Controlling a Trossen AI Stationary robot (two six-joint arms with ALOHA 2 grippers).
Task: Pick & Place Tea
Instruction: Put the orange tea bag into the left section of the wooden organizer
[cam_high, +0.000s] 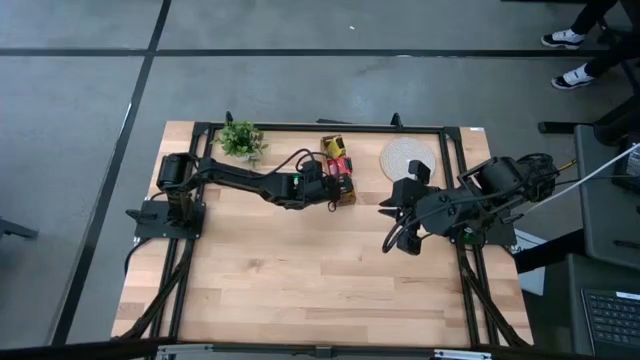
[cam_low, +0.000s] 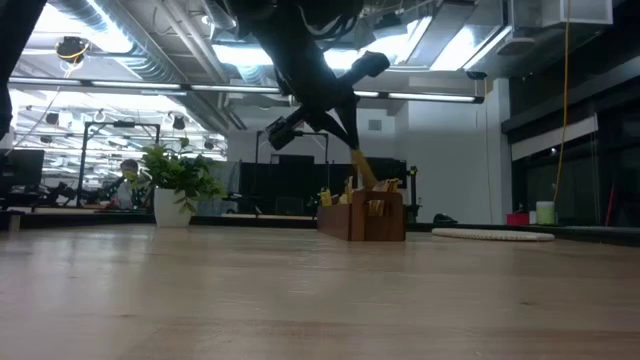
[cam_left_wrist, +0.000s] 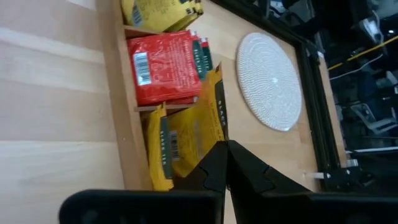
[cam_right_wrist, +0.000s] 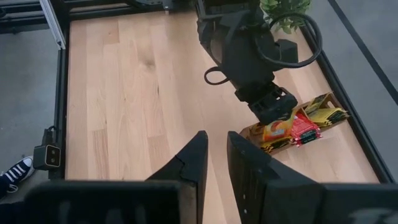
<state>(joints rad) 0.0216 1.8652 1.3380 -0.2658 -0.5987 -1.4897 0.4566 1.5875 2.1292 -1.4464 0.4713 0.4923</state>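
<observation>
Tea (cam_left_wrist: 180, 134): sachets upright in the far-centre wooden box (cam_high: 338, 170) so your left gripper (cam_left_wrist: 225, 163) can pinch one yellow edge, as now; right gripper (cam_right_wrist: 214, 163), narrowly parted, empty, waits right.

Light wooden table (cam_high: 300, 280) — on it a wooden tea box (cam_high: 338, 170) near twelve o'clock, potted plant (cam_high: 241, 139) at eleven, round woven mat (cam_high: 408, 158) at one.

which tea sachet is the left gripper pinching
The left gripper is shut on the tilted yellow sachet, lifted above the other yellow ones; the red sachets sit untouched in the wooden box.
</observation>
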